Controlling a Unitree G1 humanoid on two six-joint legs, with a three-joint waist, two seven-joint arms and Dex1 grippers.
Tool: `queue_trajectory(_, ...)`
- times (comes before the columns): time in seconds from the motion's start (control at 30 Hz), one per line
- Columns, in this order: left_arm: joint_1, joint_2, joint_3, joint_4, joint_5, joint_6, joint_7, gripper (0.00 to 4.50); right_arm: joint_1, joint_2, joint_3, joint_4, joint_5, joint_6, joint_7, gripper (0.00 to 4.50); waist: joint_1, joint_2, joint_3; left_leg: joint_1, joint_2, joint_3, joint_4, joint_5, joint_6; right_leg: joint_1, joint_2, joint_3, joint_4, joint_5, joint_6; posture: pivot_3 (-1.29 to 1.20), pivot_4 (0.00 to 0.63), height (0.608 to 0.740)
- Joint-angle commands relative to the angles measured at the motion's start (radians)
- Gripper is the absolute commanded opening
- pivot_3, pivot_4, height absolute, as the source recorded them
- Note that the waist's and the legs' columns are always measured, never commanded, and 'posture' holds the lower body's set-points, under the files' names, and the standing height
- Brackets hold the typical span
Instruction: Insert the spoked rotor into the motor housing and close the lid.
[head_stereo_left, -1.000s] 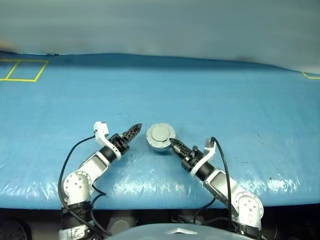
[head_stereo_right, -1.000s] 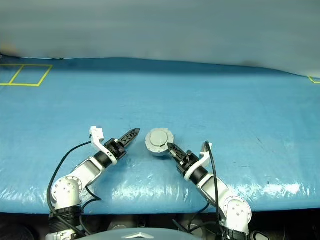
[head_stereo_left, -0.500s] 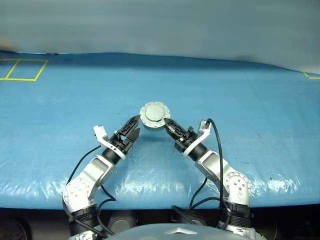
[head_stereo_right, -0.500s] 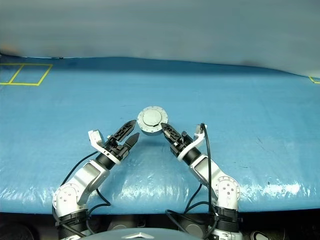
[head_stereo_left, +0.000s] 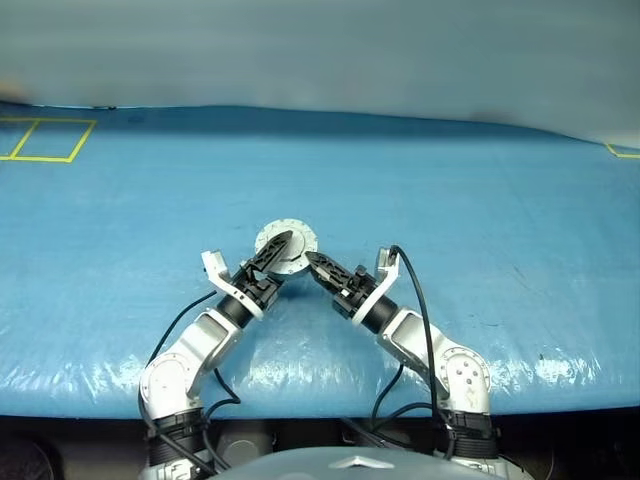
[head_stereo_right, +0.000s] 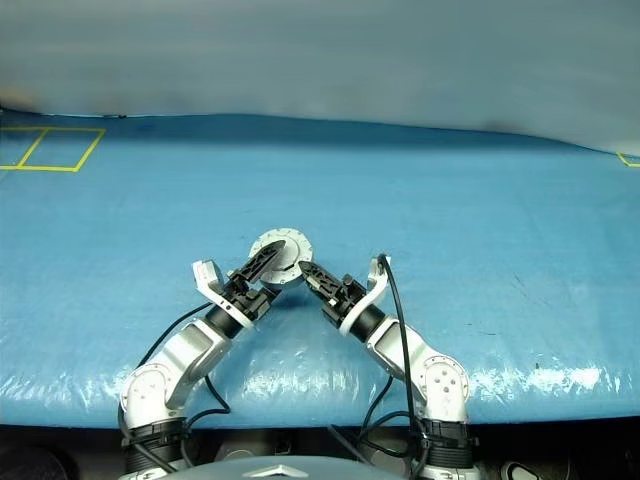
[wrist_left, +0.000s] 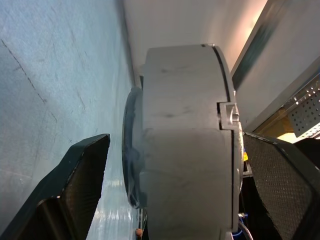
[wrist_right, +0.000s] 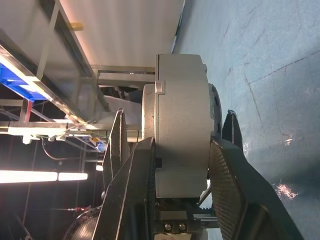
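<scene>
1. Motor housing (head_stereo_left: 285, 249) sits off the blue table cover (head_stereo_left: 480, 200), held up between the two arms near the middle of the table, lying level. The head views show a plain silver round face with small marks around its rim.
2. Right gripper (wrist_right: 176, 165) has both fingers clamped across the housing's thickness, one pad on each flat face. It carries the part.
3. Left gripper (wrist_left: 175, 190) straddles the same part from the other side with fingers spread. In the left wrist view one finger (wrist_left: 80, 185) stands clear of one face, with a gap showing. The other finger (wrist_left: 280, 185) sits just beside the opposite face; can't tell if it touches.
4. The lid (wrist_left: 224, 95) looks closed onto the housing: both wrist views show a thin seam and a small notch at the edge, no gap. The spoked wheel is not visible, so presumably inside. That's a judgement.
5. Step in hand, as I read it: late stage, two-handed hold of the closed unit, either a handover to the left or a squeeze to seat the lid fully.
6. Next move needs:
   - left fingers closing squarely on both flat faces
   - right grip kept on until the left one is firm
   - no twisting across the seam
7. Risk: the part is smooth metal and held level, so it could slip or pivot if one side lets go early.
</scene>
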Motion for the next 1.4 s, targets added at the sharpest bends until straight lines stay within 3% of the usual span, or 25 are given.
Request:
queue_trajectory(0.03,-0.013,0.005,-0.016,-0.001,-0.029,-0.012,-0.003,3.32,-0.008,-0.001,0.016,-0.074,0.048,0.001,0.025,1.15,0.0,0.0,0.0,0.0,0.0,0.0,0.0,0.0,0.0,0.0,0.0,0.0,0.0,0.0,0.0,0.0,0.15,0.74)
queue_trajectory(0.13,-0.017,0.01,-0.018,0.002,-0.034,-0.022,-0.01,2.34,0.002,-0.021,0.028,-0.098,0.001,-0.008,0.051,1.15,0.0,0.0,0.0,0.0,0.0,0.0,0.0,0.0,0.0,0.0,0.0,0.0,0.0,0.0,0.0,0.0,0.15,0.74)
queue_trajectory(0.17,-0.018,0.011,-0.019,0.002,-0.036,-0.024,-0.01,2.35,0.006,-0.025,0.03,-0.102,-0.006,-0.011,0.057,1.15,0.0,0.0,0.0,0.0,0.0,0.0,0.0,0.0,0.0,0.0,0.0,0.0,0.0,0.0,0.0,0.0,0.15,0.74)
queue_trajectory(0.33,-0.039,0.026,-0.014,0.012,-0.031,-0.047,-0.007,2.35,0.028,-0.057,0.035,-0.14,-0.047,-0.024,0.084,2.78,0.0,0.0,0.0,0.0,0.0,0.0,0.001,0.0,0.0,0.0,0.0,0.0,0.0,0.0,0.0,0.0,0.15,0.74)
queue_trajectory(0.5,-0.124,0.064,0.014,0.082,0.033,-0.101,0.017,2.35,0.016,-0.274,0.196,-0.292,-0.508,-0.123,0.168,4.45,0.001,0.0,0.0,0.0,-0.001,0.0,0.002,0.0,0.0,0.001,0.0,0.0,0.0,0.0,0.0,0.0,0.15,0.74)
queue_trajectory(0.67,-0.29,0.124,0.052,0.254,0.163,-0.18,-0.005,2.35,0.025,-0.45,0.409,-0.305,-1.059,-0.444,0.249,4.5,0.005,-0.001,0.0,0.001,-0.007,-0.001,0.002,0.001,-0.001,0.001,0.001,0.0,0.001,0.001,0.001,0.0,0.15,0.74)
queue_trajectory(0.77,-0.383,0.149,0.069,0.371,0.243,-0.216,-0.03,2.35,0.04,-0.483,0.476,-0.261,-1.263,-0.589,0.253,4.5,0.004,-0.002,0.0,0.001,-0.008,-0.001,0.002,0.003,-0.005,0.001,0.001,0.0,0.0,0.001,0.003,0.0,0.15,0.74)
queue_trajectory(0.93,-0.615,0.19,0.101,0.702,0.398,-0.309,-0.109,2.35,0.096,-0.398,0.443,-0.164,-1.401,-0.763,0.203,4.5,0.009,-0.006,0.003,0.0,-0.008,-0.001,0.002,0.004,-0.006,0.002,0.001,-0.001,0.0,0.002,0.003,0.0,0.15,0.74)
queue_trajectory(1.13,-0.842,0.203,0.126,1.057,0.567,-0.43,-0.234,2.35,0.134,-0.335,0.428,-0.124,-1.484,-0.821,0.2,4.5,0.008,-0.009,0.005,0.0,-0.008,0.0,0.003,0.004,-0.006,0.002,0.0,-0.001,-0.001,0.002,0.005,0.0,0.15,0.74)
queue_trajectory(1.4,-0.969,0.2,0.163,1.311,0.719,-0.508,-0.244,2.35,0.165,-0.287,0.419,-0.128,-1.52,-0.802,0.223,4.5,0.001,-0.009,0.005,0.001,-0.008,0.0,0.002,0.004,-0.007,0.002,0.0,-0.001,-0.001,0.001,0.005,0.0,0.15,0.74)
